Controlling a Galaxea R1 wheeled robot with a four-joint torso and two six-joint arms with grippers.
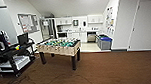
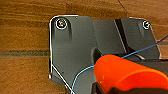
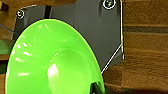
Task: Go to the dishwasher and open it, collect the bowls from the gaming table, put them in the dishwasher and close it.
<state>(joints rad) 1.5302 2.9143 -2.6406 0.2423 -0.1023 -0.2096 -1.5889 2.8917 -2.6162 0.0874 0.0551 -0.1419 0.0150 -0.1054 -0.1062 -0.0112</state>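
In the left wrist view the orange bowl (image 2: 130, 75) hangs close over the brown wood floor, with my left gripper (image 2: 110, 89) shut on its rim. The light green bowl (image 3: 50, 62) looms large in the right wrist view, also above the floor, and my right gripper (image 3: 96, 88) is shut on its edge. Far ahead in the head view, the steel-fronted dishwasher (image 1: 91, 37) sits under the counter of the white kitchenette. It is too small to tell whether its door is open. The gaming table is in view.
A green-field foosball table (image 1: 59, 47) stands between me and the kitchenette. A black cart (image 1: 12, 58) with gear is at the left. Grey bins with blue lids (image 1: 104, 42) stand beside the dishwasher. Open brown floor (image 1: 113, 68) stretches to the right, past a white door (image 1: 145, 23).
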